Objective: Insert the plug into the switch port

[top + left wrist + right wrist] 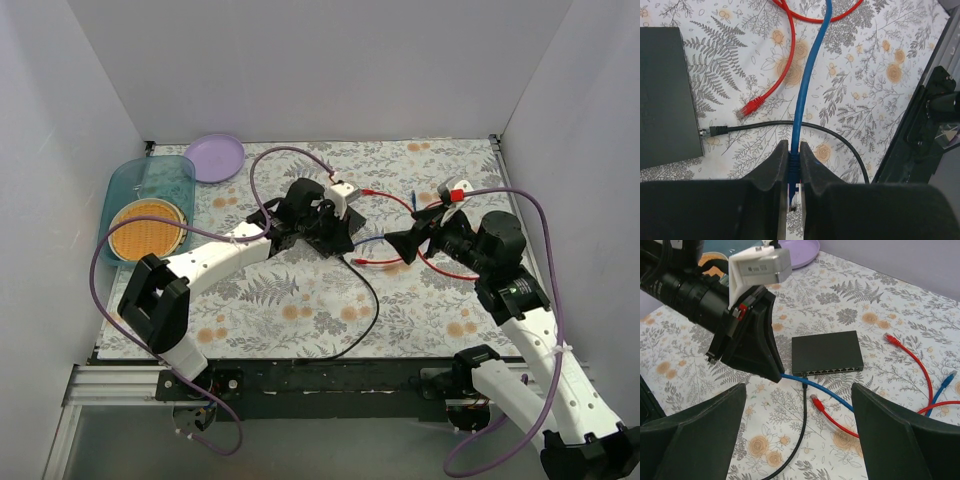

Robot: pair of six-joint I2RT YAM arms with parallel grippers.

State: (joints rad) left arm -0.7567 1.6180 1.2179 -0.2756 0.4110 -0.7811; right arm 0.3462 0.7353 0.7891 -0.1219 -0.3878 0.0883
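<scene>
The switch [827, 354] is a flat black box lying on the floral mat, with its row of ports facing my right wrist camera. It also shows at the left edge of the left wrist view [662, 95]. A black cable [805, 385] is plugged into its left end port. My left gripper [794, 150] is shut on the blue plug [794, 167], just in front of the switch's port side. The blue cable [807, 85] trails away from it. A loose red plug [816, 401] lies on the mat nearby. My right gripper [799, 390] is open and empty, to the right of the switch.
A purple plate [214, 156] and a teal tray [175, 175] holding an orange disc stand at the back left. A second red plug [890, 338] and a second blue plug [951, 375] lie right of the switch. White walls enclose the mat.
</scene>
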